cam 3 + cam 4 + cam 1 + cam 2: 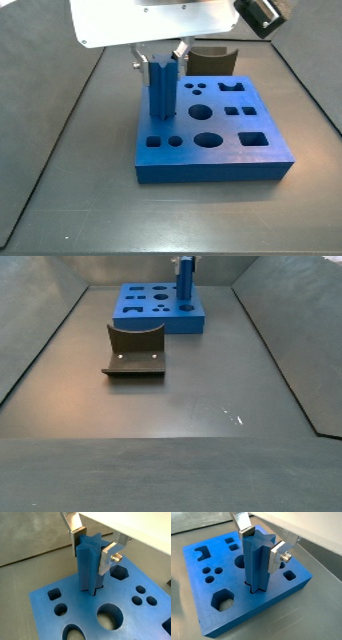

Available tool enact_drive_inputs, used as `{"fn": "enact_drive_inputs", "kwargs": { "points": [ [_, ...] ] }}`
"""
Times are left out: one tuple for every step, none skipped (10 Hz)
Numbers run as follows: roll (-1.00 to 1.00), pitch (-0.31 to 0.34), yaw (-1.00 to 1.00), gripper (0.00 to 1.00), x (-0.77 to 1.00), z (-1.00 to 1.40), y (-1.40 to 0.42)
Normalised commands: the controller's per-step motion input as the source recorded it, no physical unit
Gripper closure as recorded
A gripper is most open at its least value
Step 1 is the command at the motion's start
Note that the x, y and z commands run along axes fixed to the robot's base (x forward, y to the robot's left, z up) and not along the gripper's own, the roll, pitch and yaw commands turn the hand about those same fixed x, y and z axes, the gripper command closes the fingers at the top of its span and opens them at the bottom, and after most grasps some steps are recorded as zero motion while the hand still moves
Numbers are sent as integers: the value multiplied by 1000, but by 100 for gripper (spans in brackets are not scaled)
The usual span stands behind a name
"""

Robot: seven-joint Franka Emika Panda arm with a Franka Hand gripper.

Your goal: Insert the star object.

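The star object [89, 562], a tall blue ridged peg, stands upright with its lower end in the star-shaped hole of the big blue block [133, 612]. It shows in both wrist views [256, 562] and both side views [163, 90] [183, 281]. My gripper [91, 547] is at the peg's top. Its silver fingers [106, 559] lie against opposite sides of the peg, shut on it. The same grip shows in the other wrist view [260, 546] and from the side [162, 55].
The block [221, 170] has several other shaped holes: round, square, hexagonal and oval. The dark fixture [211, 58] stands just beyond the block in a side view, and in front of it in the other [134, 351]. Sloping grey walls [54, 336] border the floor.
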Motion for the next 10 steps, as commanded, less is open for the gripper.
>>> {"fn": "enact_drive_inputs", "kwargs": {
  "points": [
    [147, 0, 89, 100, 120, -691, 0],
    [169, -34, 171, 100, -54, -577, 9],
    [177, -76, 243, 100, -131, -614, 37],
    [217, -126, 234, 100, -163, -849, 0],
    [203, -121, 217, 100, -183, -891, 0],
    [154, -129, 157, 100, -189, -929, 49],
    [110, -70, 103, 100, -157, -771, 146],
    [23, 0, 0, 100, -146, -586, 257],
    [0, 0, -97, 100, -194, -497, 337],
    [0, 0, -86, 100, -160, -451, 337]
  ]
}}
